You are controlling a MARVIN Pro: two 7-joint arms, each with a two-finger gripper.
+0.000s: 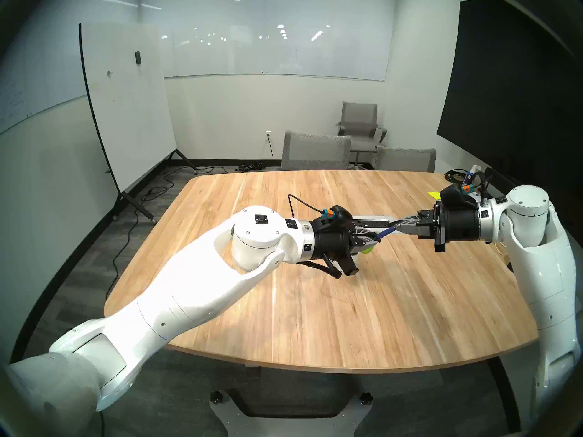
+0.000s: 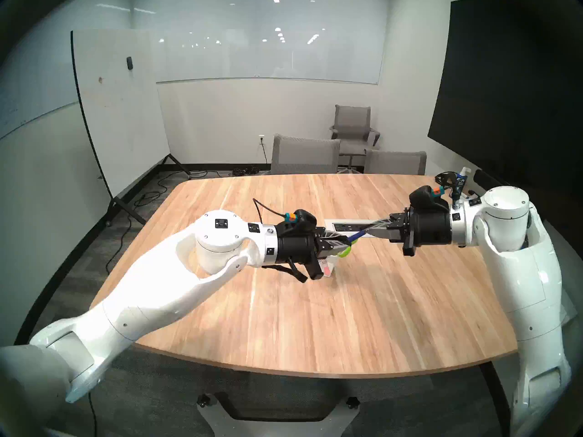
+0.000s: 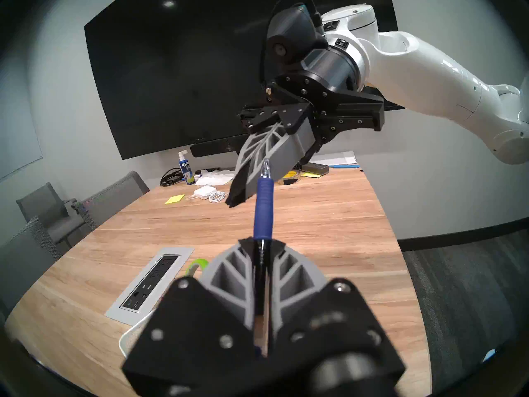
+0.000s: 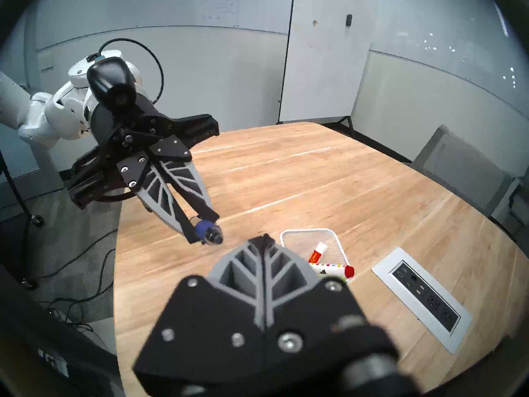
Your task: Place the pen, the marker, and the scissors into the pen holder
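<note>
Gripper on the left (image 3: 261,244) is clamping the pen (image 3: 264,207) with its tip jutting out mid-frame, which I'm reading as a handover toward my empty, closed right gripper (image 3: 236,200), while the pen holder (image 4: 329,236) is waiting lower right, markers inside.
</note>
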